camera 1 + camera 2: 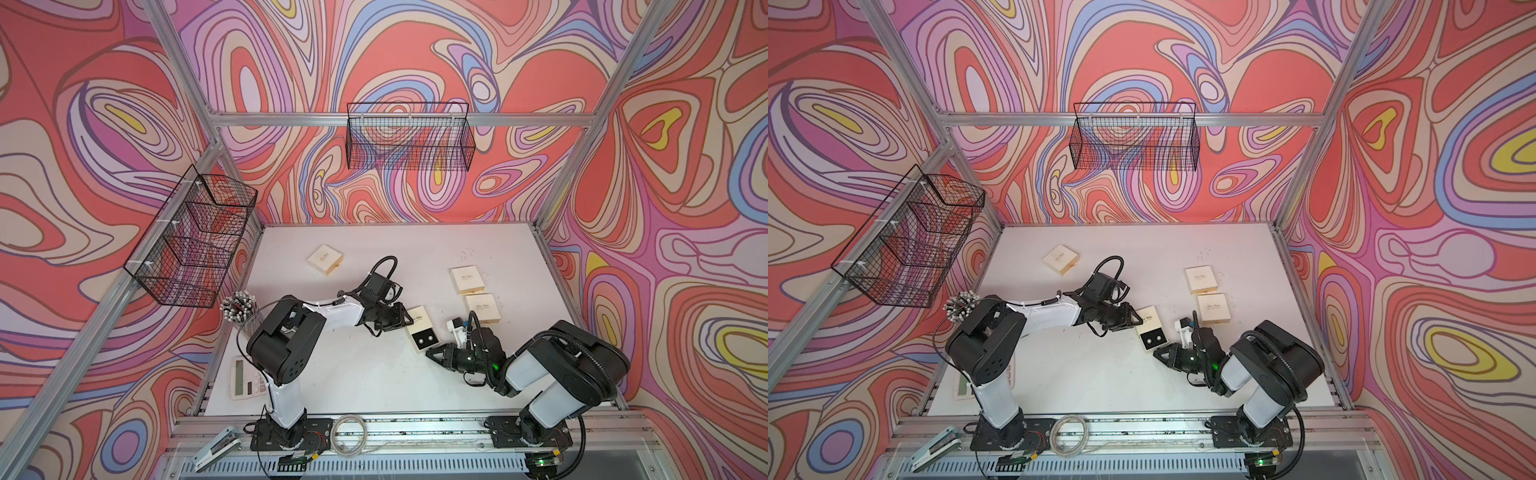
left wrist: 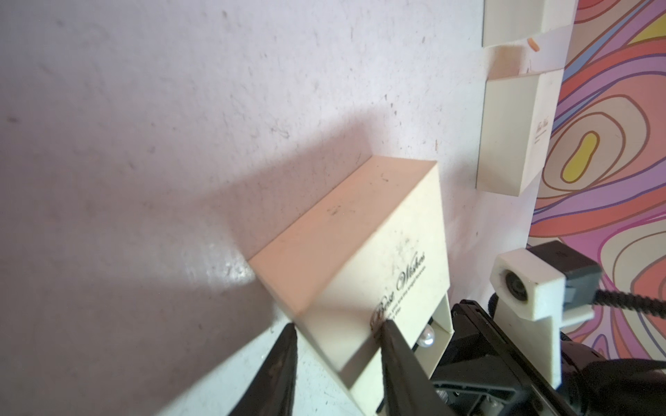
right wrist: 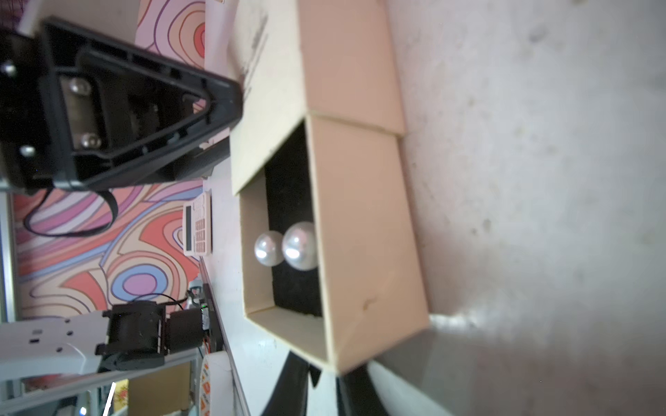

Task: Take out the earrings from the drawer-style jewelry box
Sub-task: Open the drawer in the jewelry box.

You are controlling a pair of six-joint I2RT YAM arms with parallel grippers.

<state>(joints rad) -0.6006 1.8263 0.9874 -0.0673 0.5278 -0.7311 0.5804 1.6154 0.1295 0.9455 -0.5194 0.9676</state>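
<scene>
At the near corner of the sleeve [image 2: 324, 234], the left gripper [image 1: 408, 321] grips it with jaws part-closed, one finger on the printed top and one against the side. The right gripper [image 3: 326, 381] has its jaws slightly apart, loose around the end wall of the drawer [image 3: 360, 234]. Both earrings [image 3: 297, 245] sit on black padding [image 3: 288, 180] inside the pulled-out drawer, on the table [image 1: 353, 374] in the lower middle of both top views.
</scene>
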